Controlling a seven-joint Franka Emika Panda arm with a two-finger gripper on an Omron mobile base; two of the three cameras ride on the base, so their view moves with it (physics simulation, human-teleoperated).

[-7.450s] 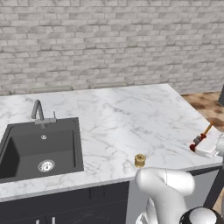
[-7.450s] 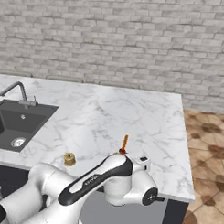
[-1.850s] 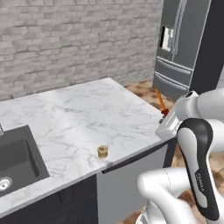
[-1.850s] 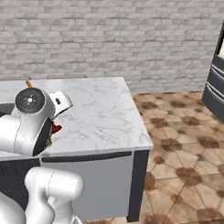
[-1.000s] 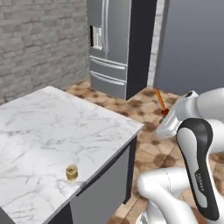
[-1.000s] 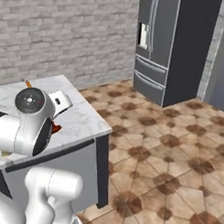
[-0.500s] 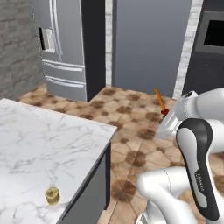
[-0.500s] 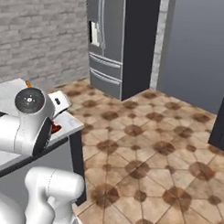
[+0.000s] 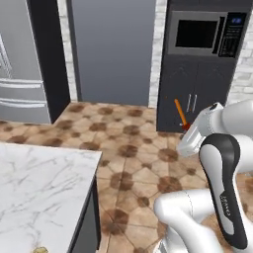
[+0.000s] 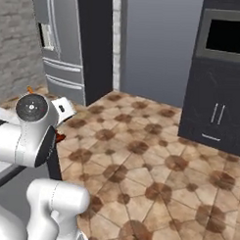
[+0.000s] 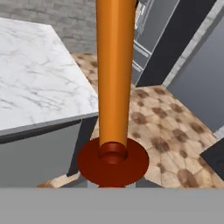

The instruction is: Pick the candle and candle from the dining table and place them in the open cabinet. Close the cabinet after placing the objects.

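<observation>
The fingers are closed tight on the base of the orange candle (image 11: pixel 114 74), though the tips themselves are hidden under its dark red holder (image 11: pixel 113 161) in the hand view, so the exact contact is hard to make out. The candle stands across the gripper's axis, its stem running up from the round holder. In the left base view the same candle (image 9: pixel 180 113) pokes up and to the left from the gripper (image 9: pixel 190 136), held in the air over the tiled floor (image 9: pixel 133 158) and well clear of the dining table (image 9: pixel 39 188).

On the table, near its front edge, a small brass-coloured object (image 9: pixel 40 250) sits at the bottom of the left base view; it may be the second candle, but it is cut off and too small to be sure.

As for progress, I judge the first candle picked up and in transit. The cabinet is not in sight yet, so placing this candle, fetching the other, and shutting the door all remain.

The arm is folded close to the base, elbow bent, with the hand carried at about chest height in front of the robot, near its middle. Ahead stand a tall dark oven unit (image 9: pixel 202 74) with a microwave (image 9: pixel 205 33) and a steel fridge (image 10: pixel 63 51).
</observation>
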